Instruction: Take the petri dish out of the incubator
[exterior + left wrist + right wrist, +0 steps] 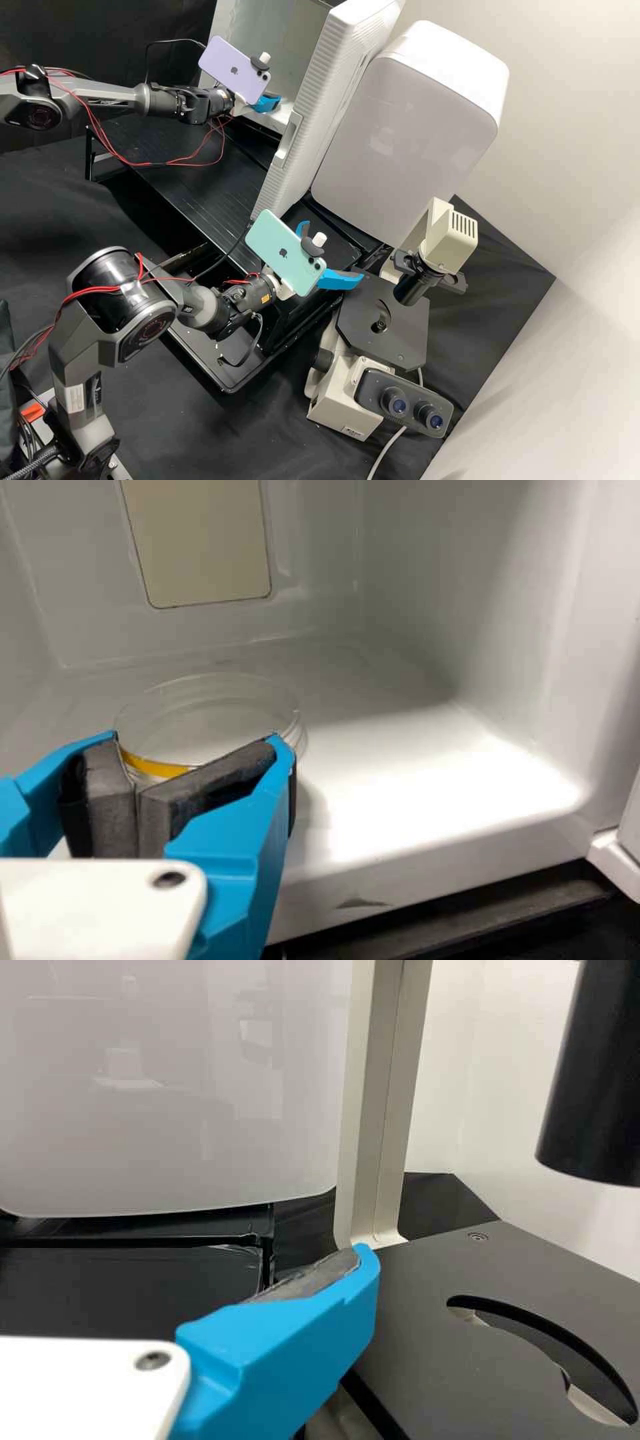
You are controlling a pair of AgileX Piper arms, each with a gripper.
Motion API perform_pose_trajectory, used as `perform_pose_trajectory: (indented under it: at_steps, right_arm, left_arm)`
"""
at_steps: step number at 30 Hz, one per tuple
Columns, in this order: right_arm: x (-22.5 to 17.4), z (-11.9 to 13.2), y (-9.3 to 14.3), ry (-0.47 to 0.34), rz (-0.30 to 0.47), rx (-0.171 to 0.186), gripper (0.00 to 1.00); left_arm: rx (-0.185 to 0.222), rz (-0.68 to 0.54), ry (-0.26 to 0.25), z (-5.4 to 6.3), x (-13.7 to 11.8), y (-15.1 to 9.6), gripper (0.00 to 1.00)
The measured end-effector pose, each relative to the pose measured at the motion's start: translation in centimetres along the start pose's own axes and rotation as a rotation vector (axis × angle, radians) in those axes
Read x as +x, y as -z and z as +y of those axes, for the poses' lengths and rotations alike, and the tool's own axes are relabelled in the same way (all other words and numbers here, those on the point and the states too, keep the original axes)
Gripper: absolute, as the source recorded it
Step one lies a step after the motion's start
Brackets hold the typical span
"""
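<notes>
**Q:** Left arm?
**A:** It is stretched into the incubator [430,780]. The left claw [190,758] is closed, pads meeting at the near rim of the petri dish [205,715], which sits on the chamber floor.
**Q:** Right arm?
**A:** The right claw [330,260] is parted, beside the microscope stage [480,1300].

The black bench [187,427] carries a long black tray [200,193]. The white incubator [413,127] stands on the tray. A microscope [373,373] sits on the bench just beside the tray.
</notes>
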Motion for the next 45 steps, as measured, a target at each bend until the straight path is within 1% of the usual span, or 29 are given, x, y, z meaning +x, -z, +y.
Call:
perform_pose_trajectory:
  at_steps: [3, 5, 10, 13, 22, 30, 31, 45]
  right_arm:
    - [0.0, 0.0, 0.0, 0.000, 0.000, 0.000, 1.00]
    - [0.0, 0.0, 0.0, 0.000, 0.000, 0.000, 1.00]
    - [0.0, 0.0, 0.0, 0.000, 0.000, 0.000, 1.00]
    - [0.0, 0.0, 0.0, 0.000, 0.000, 0.000, 1.00]
    - [0.0, 0.0, 0.0, 0.000, 0.000, 0.000, 1.00]
    - [0.0, 0.0, 0.0, 0.000, 0.000, 0.000, 1.00]
    - [0.0, 0.0, 0.0, 0.000, 0.000, 0.000, 1.00]
    - [0.0, 0.0, 0.0, 0.000, 0.000, 0.000, 1.00]
  left_arm:
    - [0.020, -0.002, -0.003, -0.3, -0.1, -0.2, 0.00]
    - [0.026, -0.003, -0.009, -0.1, -0.3, -0.2, 0.00]
    - [0.027, -0.012, -0.009, 0.0, -0.8, -0.5, 0.00]
    - [0.032, -0.014, -0.005, -0.2, -0.9, -0.6, 0.00]
    - [0.036, -0.023, -0.004, -0.3, -1.3, -1.1, 0.00]
    - [0.043, -0.040, 0.006, -0.7, -2.0, -1.8, 0.00]
    - [0.044, -0.040, 0.006, -0.7, -2.0, -1.8, 1.00]
    - [0.047, -0.015, 0.010, -0.8, -2.0, -1.6, 1.00]
